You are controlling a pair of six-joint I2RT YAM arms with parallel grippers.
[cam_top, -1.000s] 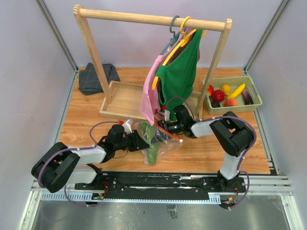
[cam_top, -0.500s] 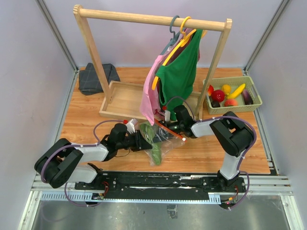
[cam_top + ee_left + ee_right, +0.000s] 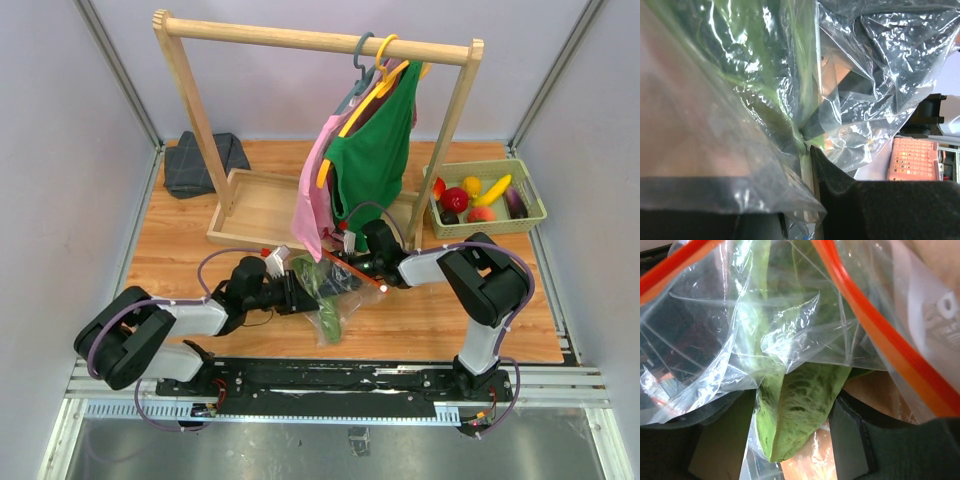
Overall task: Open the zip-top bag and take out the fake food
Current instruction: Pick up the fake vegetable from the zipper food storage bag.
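Note:
The clear zip-top bag lies crumpled on the table between my two grippers, its orange-red zip strip toward the right. A long green leafy piece shows through the plastic. My left gripper is shut on the bag's left end, with plastic pinched between its fingers in the left wrist view. My right gripper sits inside the bag mouth between the two zip strips. It is closing on a green leafy piece. Other fake food lies in a basket.
The green basket at the back right holds a red round fruit, a banana and an eggplant. A wooden rack with pink and green garments stands over a wooden tray. A dark folded cloth lies back left.
My left gripper has moved right with the bag's end, bunching the bag toward the right gripper. The green leafy piece inside has shifted right. The right gripper has stayed put.

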